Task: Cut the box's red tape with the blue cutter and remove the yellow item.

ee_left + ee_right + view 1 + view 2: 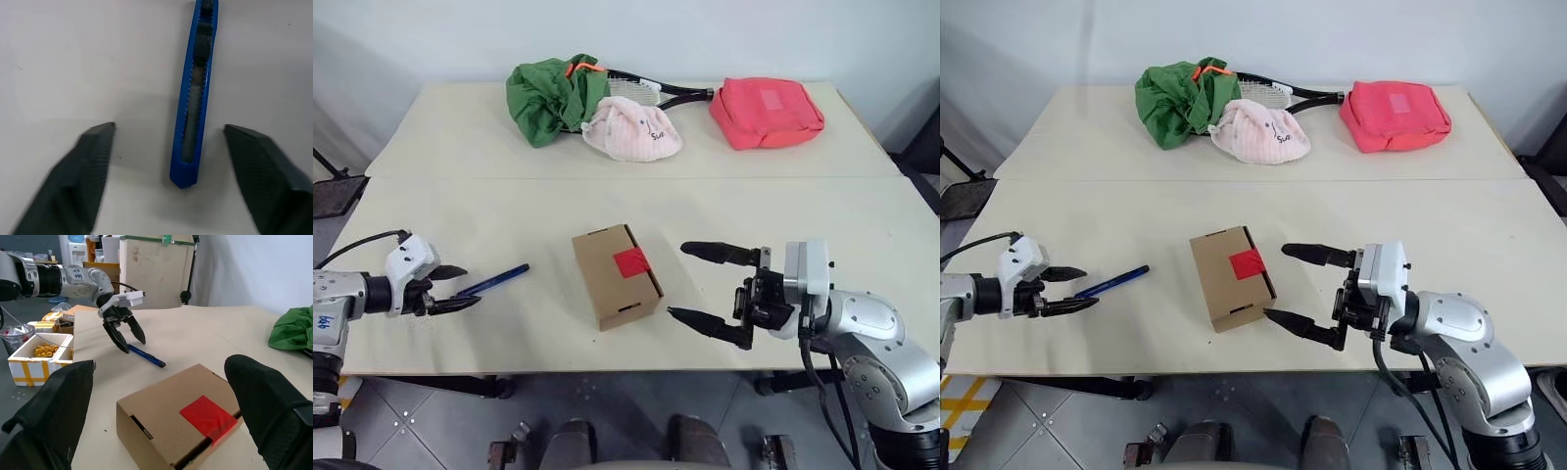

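Fingers (88, 161) black, ribbed, straddling slim blue cutter (194, 98).

Matt brown cardboard box (617, 276) is bearing glossy red tape (631, 261). Ridged blue plastic cutter (192, 98) is lying between the left gripper's (168, 166) textured black fingers (85, 171).

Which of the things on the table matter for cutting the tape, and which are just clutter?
For the job: box; red tape; blue cutter, lying between the open left gripper fingers.

Lying about: green cloth; racket; pink-white cloth; pink-red pouch.
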